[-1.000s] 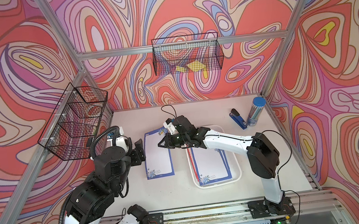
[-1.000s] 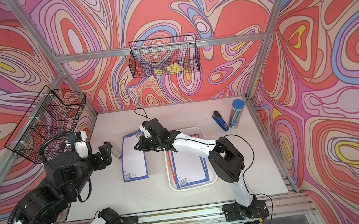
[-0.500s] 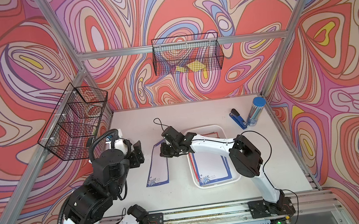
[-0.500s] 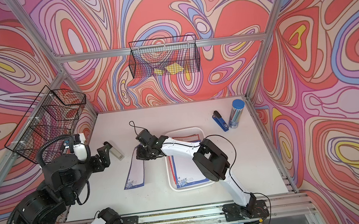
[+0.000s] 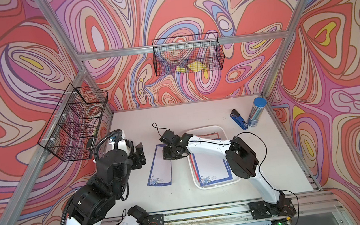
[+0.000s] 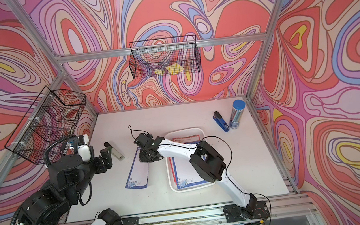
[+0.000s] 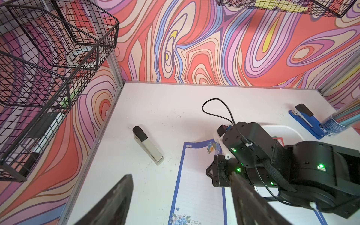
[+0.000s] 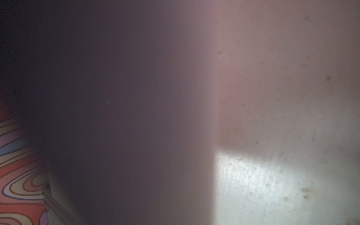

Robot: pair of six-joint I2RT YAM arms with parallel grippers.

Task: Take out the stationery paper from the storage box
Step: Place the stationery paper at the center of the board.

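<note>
White tabletop (image 5: pixel 186 117): beige stapler (image 6: pixel 114 151) at eleven o'clock from the bowed blue-bordered sheet (image 5: pixel 160 168), storage box (image 5: pixel 208 128) at three. Closed right gripper (image 5: pixel 167 155) covers its far corner; left gripper (image 7: pixel 181 181) gapes, empty.

The right gripper (image 5: pixel 169 155) is covering the blue-bordered sheet's (image 5: pixel 159 173) far corner, its fingertips hiding under its own body. The right arm (image 5: pixel 208 148) is masking part of the sheets (image 5: pixel 212 168) in the storage box (image 5: pixel 217 185). The right wrist view is showing mostly dark blur.

Table (image 5: pixel 198 115); sheet (image 5: pixel 160 169), tray (image 5: pixel 219 184), blue stapler (image 5: pixel 238 120), grey stapler (image 6: pixel 114 151), tube (image 5: pixel 255 113)
</note>
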